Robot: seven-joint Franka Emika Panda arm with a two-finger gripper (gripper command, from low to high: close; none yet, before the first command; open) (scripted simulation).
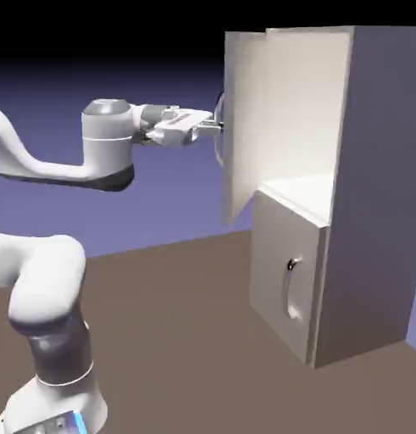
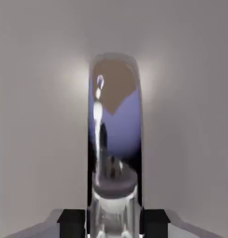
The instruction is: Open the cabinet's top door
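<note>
Grey lower door (image 1: 285, 280) shut, w/ curved handle (image 1: 291, 288).

So the exterior view looks in sideways from farther back; hand view faces the same tall light-grey door panel (image 1: 245, 127) (image 2: 41, 116) close-up.

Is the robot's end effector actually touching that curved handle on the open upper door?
Touching: the hand view shows the curved handle filling the space between the end effector's fingertips, one against each side.
</note>
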